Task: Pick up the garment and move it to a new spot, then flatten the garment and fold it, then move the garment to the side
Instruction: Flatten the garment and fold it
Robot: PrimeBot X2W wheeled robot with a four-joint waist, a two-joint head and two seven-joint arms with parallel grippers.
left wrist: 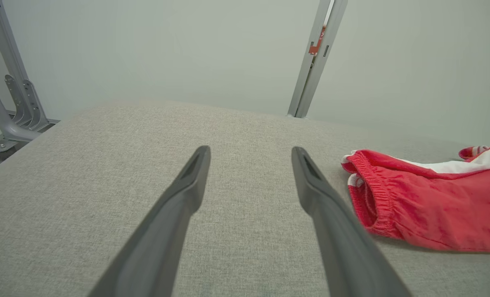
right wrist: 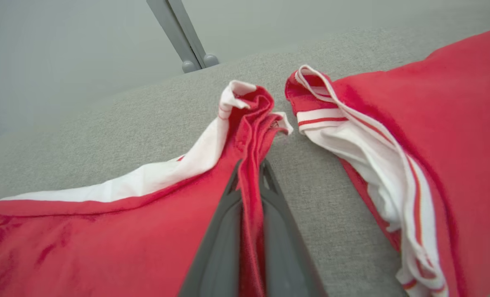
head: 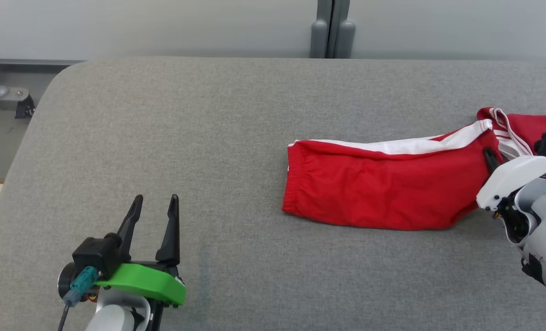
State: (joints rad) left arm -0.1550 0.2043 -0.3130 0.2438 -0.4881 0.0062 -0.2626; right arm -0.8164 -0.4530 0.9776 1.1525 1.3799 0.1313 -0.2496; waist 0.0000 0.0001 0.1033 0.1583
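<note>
- While the shorts (head: 383,184) are lying on the counter (head: 208,138), I am pinching a fold between the right fingers (right wrist: 224,231).
- My left fingers (head: 174,220) are hovering spread.

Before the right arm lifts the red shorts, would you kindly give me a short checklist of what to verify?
1. Right gripper shut on the red shorts: ok, a fold of fabric is pinched between its fingers near a leg hem.
2. Number of layers in that pinch: cannot tell.
3. Left gripper open and apart from the shorts: ok.
4. Room on the table left of the shorts for a new spot: ok, plain grey cloth there.
5. Whole garment inside the head view: ok, it ends at the right gripper.
</note>
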